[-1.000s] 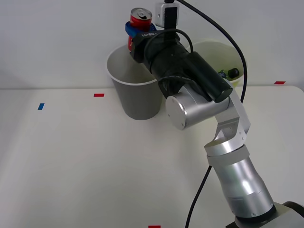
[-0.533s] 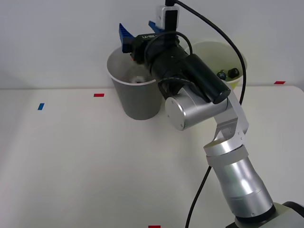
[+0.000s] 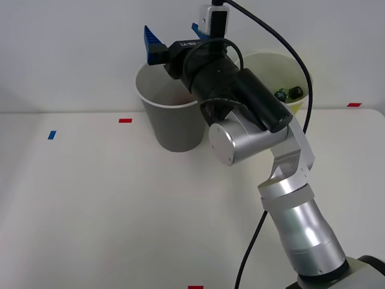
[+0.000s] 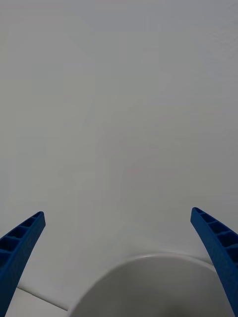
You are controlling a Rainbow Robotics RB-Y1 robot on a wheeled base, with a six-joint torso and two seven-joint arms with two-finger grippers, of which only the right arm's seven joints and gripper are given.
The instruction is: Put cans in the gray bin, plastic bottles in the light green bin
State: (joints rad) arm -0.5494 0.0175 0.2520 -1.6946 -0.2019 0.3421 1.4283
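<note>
The gray bin (image 3: 171, 120) stands at the back of the table, and its white rim (image 4: 148, 257) also shows in the right wrist view. My right gripper (image 3: 174, 37) hovers directly over the bin's mouth, open, with nothing between its blue fingers (image 3: 153, 46). In the wrist view the gripper (image 4: 117, 213) stands spread wide against the white wall. The can is hidden. To the right, partly behind my arm, is the light green bin (image 3: 271, 69). Inside it lie plastic bottles, of which two black caps (image 3: 295, 91) show.
The white table (image 3: 120, 198) carries small red tape marks (image 3: 125, 120) and a blue one (image 3: 52, 135). A black cable (image 3: 302, 60) runs along my arm past the light green bin. A plain white wall stands close behind both bins.
One second ago my gripper held the red can above the gray bin. It opened, the can dropped into the bin, and the fingers have since spread wider.
</note>
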